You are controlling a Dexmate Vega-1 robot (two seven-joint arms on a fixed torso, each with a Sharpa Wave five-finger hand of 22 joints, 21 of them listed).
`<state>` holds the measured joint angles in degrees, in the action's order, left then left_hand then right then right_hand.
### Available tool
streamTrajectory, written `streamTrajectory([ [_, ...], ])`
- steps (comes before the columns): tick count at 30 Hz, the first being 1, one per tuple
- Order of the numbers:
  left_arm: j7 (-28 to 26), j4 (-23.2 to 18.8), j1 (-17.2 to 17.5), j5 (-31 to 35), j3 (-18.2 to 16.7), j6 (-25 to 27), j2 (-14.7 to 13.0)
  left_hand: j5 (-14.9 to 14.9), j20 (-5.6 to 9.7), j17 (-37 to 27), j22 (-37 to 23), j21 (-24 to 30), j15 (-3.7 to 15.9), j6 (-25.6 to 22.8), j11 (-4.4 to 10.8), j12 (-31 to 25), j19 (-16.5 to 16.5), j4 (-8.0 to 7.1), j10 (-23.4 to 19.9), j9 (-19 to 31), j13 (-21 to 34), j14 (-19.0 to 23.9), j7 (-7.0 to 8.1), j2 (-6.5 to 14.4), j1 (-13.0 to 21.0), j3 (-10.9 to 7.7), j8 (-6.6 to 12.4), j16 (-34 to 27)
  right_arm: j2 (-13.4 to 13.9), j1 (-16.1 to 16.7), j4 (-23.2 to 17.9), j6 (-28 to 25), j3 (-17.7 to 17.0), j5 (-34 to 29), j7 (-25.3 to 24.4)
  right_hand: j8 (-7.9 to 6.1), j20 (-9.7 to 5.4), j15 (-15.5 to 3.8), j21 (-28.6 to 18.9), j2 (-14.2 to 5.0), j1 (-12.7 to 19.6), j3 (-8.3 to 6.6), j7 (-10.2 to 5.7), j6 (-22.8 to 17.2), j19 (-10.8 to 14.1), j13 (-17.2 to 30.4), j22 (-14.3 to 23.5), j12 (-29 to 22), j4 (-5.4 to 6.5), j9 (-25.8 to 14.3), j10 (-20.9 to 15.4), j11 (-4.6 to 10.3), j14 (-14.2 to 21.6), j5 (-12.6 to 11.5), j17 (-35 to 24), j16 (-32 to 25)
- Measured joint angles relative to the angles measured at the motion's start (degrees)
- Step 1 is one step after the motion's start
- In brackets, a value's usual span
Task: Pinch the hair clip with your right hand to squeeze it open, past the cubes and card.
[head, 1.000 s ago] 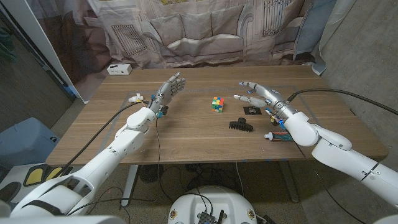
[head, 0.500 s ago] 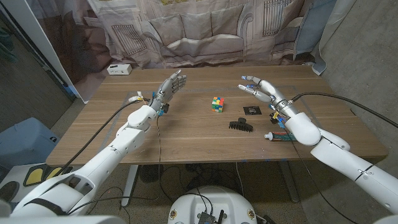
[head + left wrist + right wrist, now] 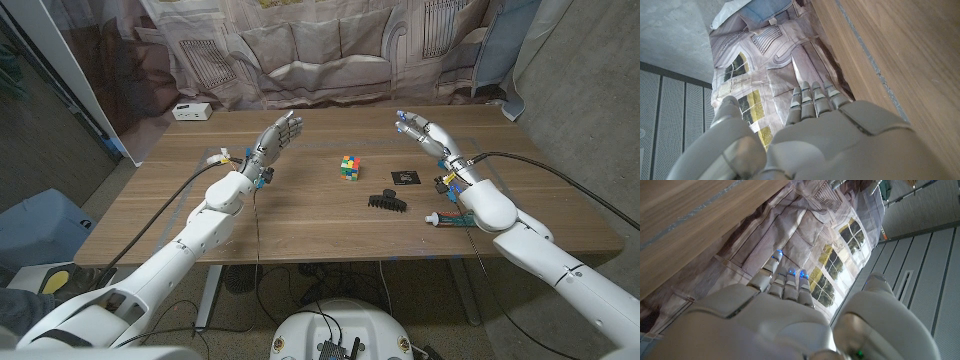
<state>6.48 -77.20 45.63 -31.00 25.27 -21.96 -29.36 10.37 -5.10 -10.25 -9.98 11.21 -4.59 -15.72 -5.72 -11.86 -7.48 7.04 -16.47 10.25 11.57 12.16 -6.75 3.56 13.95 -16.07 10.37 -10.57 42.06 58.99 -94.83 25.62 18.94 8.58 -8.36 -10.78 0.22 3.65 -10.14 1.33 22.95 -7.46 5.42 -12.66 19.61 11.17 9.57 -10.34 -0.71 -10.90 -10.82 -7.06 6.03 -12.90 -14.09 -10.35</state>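
On the wooden table [image 3: 300,215], the hair clip [image 3: 386,200] looks light, springy (pinch its rear tabs); right robot hand [image 3: 428,138] spread, empty.

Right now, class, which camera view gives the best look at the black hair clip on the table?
The head view: the hair clip lies in plain sight on the wooden table, beside the colour cube and black card. The wrist views look along the palms of the hands toward the curtain and bare table edge, with no clip.
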Motion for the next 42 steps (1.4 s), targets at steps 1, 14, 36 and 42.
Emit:
streamTrajectory([
  [1, -0.35, -0.43, 0.34, 0.2, 0.04, -0.14, 0.09, 0.0, 0.22, 0.0, 0.0, 0.0, 0.0, 0.0, 0.0, 0.0, 0.22, 0.0, 0.0, 0.0, 0.0, 0.0, 0.0, 0.0, 0.0, 0.0, 0.0, 0.0, -0.28, -0.34, 0.73, 1.62, -0.07, 3.4, 2.1, 0.0, 0.19, 0.03, 0.0, 0.02, -0.02, 0.0, 0.0, 0.0, -0.18, 0.0, 0.0, 0.0, 0.0, 0.0, 0.0, 0.0, -0.03, 0.0, 0.0, 0.0],
  [14, -3.08, -1.17, 1.25, 0.65, 0.05, -0.83, 0.82, 0.0, 0.3, 0.0, 0.0, 0.0, -0.12, 0.82, 0.09, 0.0, 0.3, 0.0, 0.53, 0.0, 0.0, -0.47, 0.01, 0.0, 0.0, 0.0, 0.0, 0.0, -3.58, -3.9, 9.26, 5.27, -0.63, 12.74, 8.65, 0.41, 0.53, 0.83, 0.0, 0.31, -1.08, 0.62, 1.35, 1.39, -1.16, -0.19, 0.01, 0.0, 0.21, 0.0, 1.25, -0.02, -1.26, 0.0, 0.26, 0.0],
  [36, -4.03, -1.3, 1.82, 0.31, -0.39, -0.05, 1.36, 0.0, 0.16, 0.0, 0.0, -0.34, -0.51, 2.36, 0.02, 0.21, 1.06, 0.0, 1.47, 0.0, 0.0, -1.53, -0.3, 0.0, 0.0, 0.0, -0.22, 0.22, -6.99, -6.55, 17.46, 4.83, -0.98, 31.98, 24.67, 0.63, 0.61, 0.52, 0.2, 0.92, -3.64, 1.79, 0.72, 5.42, -6.15, -0.25, 0.18, 0.0, 0.93, 0.25, 5.34, 0.01, -5.47, 0.0, 0.8, -0.01],
  [42, -4.07, -1.49, 2.06, 0.22, -0.39, 0.31, 1.02, 0.0, 0.16, 0.0, 0.0, -0.34, -0.47, 2.57, 0.3, 0.21, 1.06, 0.0, 1.75, 0.0, 0.0, -2.11, -0.09, 0.0, 0.0, 0.0, -0.22, 0.22, -7.84, -6.94, 18.6, 3.89, -0.79, 33.72, 26.7, 0.63, 0.41, 0.43, 0.2, 0.99, -4.16, 1.79, 0.72, 5.42, -6.53, -0.52, 0.18, 0.0, 0.93, 0.25, 5.33, 0.0, -5.55, 0.0, 0.8, -0.01],
])
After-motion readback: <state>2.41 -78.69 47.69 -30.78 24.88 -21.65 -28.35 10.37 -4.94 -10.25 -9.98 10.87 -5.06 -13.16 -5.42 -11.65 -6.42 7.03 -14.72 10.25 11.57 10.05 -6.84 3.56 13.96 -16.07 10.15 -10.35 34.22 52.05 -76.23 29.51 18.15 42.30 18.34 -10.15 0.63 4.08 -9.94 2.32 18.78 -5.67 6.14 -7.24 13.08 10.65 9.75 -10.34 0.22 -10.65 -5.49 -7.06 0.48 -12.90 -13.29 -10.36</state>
